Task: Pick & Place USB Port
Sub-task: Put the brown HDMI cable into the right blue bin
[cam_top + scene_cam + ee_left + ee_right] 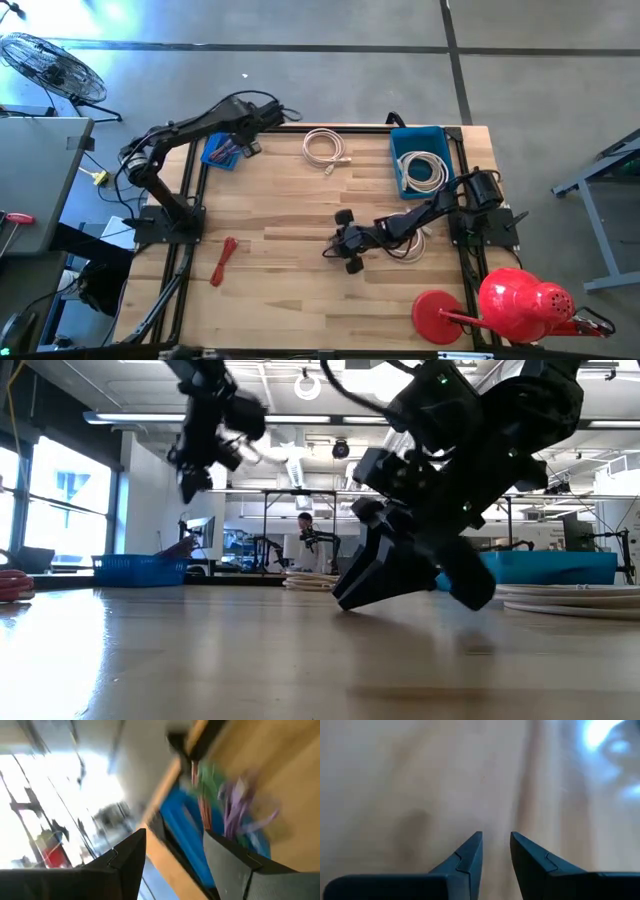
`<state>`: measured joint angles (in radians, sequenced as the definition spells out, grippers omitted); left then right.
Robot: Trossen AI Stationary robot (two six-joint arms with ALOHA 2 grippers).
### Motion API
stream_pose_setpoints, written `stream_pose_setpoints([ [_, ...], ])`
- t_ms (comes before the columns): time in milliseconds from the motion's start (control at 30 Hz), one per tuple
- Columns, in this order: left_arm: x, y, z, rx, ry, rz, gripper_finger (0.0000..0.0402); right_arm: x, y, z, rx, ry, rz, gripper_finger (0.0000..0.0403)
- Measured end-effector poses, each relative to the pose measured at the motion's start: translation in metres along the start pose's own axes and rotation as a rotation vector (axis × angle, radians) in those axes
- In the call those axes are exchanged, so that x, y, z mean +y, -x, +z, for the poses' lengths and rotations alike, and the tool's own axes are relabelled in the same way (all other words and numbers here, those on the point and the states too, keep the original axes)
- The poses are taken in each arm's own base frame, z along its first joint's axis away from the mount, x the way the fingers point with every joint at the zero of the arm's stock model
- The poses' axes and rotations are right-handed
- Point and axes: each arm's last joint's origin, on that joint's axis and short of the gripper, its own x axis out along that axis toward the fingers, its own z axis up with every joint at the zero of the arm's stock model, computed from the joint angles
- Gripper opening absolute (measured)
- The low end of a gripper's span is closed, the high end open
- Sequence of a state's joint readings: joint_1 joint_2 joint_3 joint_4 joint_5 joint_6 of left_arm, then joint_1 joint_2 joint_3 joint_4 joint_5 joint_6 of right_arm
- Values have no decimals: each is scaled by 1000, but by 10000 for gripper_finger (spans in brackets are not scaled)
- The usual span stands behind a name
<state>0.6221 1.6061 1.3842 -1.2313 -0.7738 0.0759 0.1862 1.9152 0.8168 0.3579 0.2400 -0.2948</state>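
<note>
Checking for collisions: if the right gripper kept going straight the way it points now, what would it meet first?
Probably just the bare wooden table top: the right gripper points down at plain wood with nothing between, though depth is unclear.

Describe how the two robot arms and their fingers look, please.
Both arms are dark, jointed, with black cables along them. The left gripper has two dark, flat, wedge-shaped fingers. The right gripper has matching dark fingers tapering to points. No markings show.
</note>
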Motion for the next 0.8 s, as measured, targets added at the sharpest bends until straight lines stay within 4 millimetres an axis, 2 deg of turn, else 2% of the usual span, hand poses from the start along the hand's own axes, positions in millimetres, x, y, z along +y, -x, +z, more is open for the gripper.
stream_pose_setpoints([
  [100,-7,22,16,-168,-156,-17,191,-7,6,-1,61,38,-133,92],
  [200,-20,39,31,-394,-374,-170,191,-16,15,5,87,57,-280,92],
  [267,-26,44,38,-556,-523,-288,191,-22,22,11,89,60,-351,92],
  [367,-29,50,43,-735,-688,-362,191,-31,32,15,90,57,-392,92],
  [500,-33,46,47,-801,-766,-321,191,-48,48,25,50,16,-443,92],
  [667,-39,35,47,-749,-820,-193,191,-63,65,29,25,-61,-447,92],
  [800,-49,25,42,-747,-1004,-167,191,-71,71,31,-14,-118,-415,92],
])
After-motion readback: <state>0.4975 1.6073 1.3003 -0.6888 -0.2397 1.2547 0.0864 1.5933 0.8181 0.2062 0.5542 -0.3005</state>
